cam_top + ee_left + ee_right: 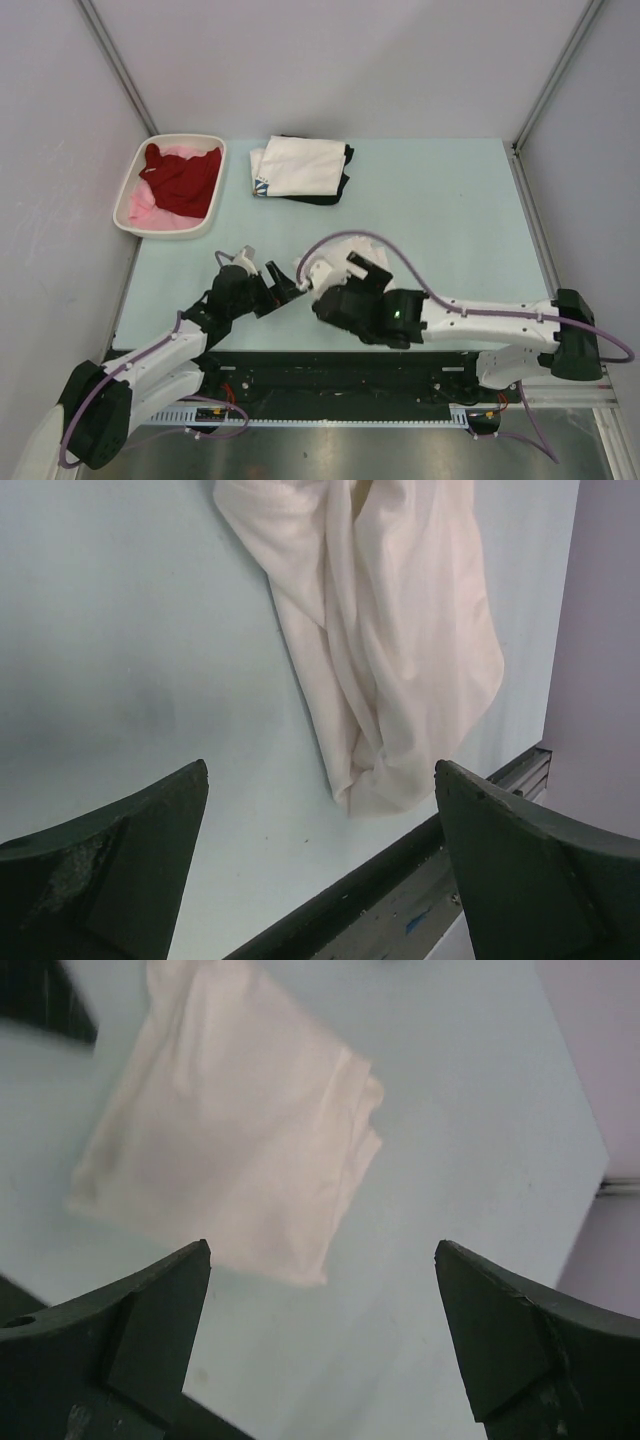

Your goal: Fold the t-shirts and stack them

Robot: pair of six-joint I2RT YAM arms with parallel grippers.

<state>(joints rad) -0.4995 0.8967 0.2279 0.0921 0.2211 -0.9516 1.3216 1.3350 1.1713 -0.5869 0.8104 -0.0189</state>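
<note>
A cream-white t-shirt [349, 240] lies bunched on the table near the front edge, mostly hidden under my right arm in the top view. It shows as loose folds in the left wrist view [390, 630] and as a rough rectangle in the right wrist view [230, 1130]. My left gripper [282, 288] [321, 765] is open and empty just left of it. My right gripper [335, 285] [322, 1244] is open and empty above it. A folded cream-white t-shirt [300, 165] with a small blue mark lies on a folded black t-shirt [345, 180] at the back.
A white oval basin [133, 185] at the back left holds a dark red t-shirt [183, 177] on a pink one [145, 208]. The table's front edge [380, 890] is close under the left gripper. Grey walls stand at the back, left and right.
</note>
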